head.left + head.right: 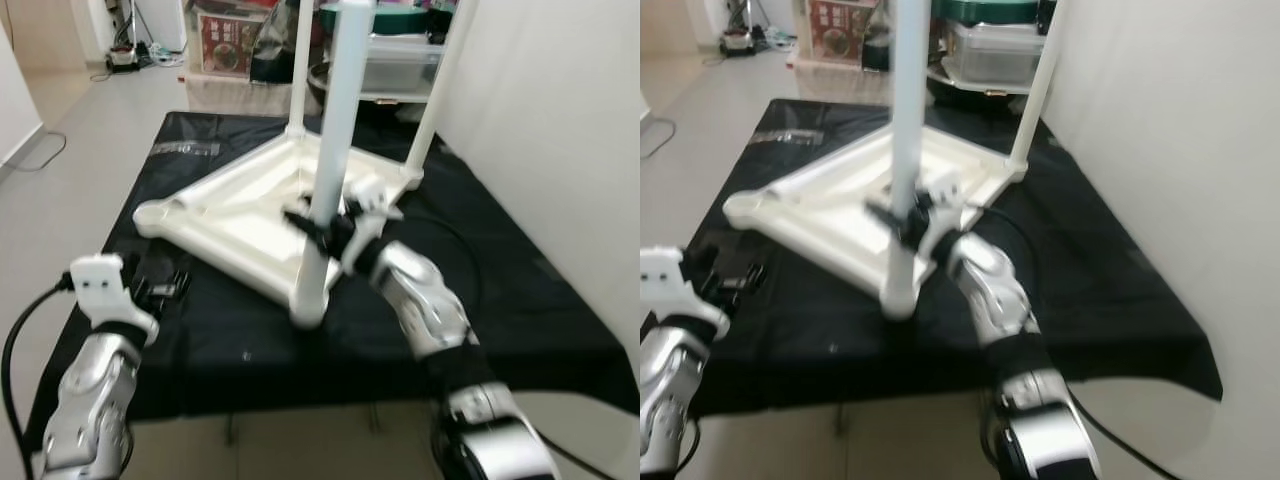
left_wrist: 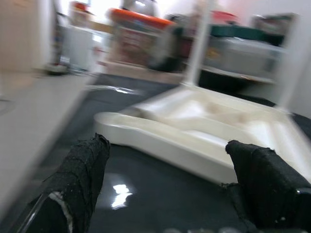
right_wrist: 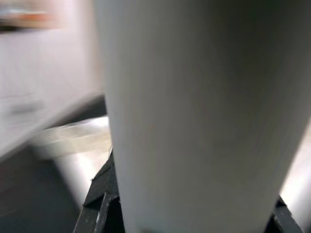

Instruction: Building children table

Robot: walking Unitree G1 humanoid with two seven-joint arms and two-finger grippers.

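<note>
Three round white plastic legs stand upright from corners of the white plastic children's tabletop (image 1: 245, 215), which lies upside down on the black-covered surface (image 1: 520, 300). The right hand (image 1: 325, 232) is clamped around the nearest leg (image 1: 335, 130) just above its socket, apparently seating it. The left hand (image 2: 170, 184) hovers with fingers apart, short of the tabletop's left corner (image 1: 150, 215), which carries no leg, so by this judgement one leg remains. Leg tops are cut off; whether the near leg sits fully home cannot be told

black cloth (image 1: 520, 300), grey floor (image 1: 90, 130), clear storage bins (image 1: 995, 50)
</note>
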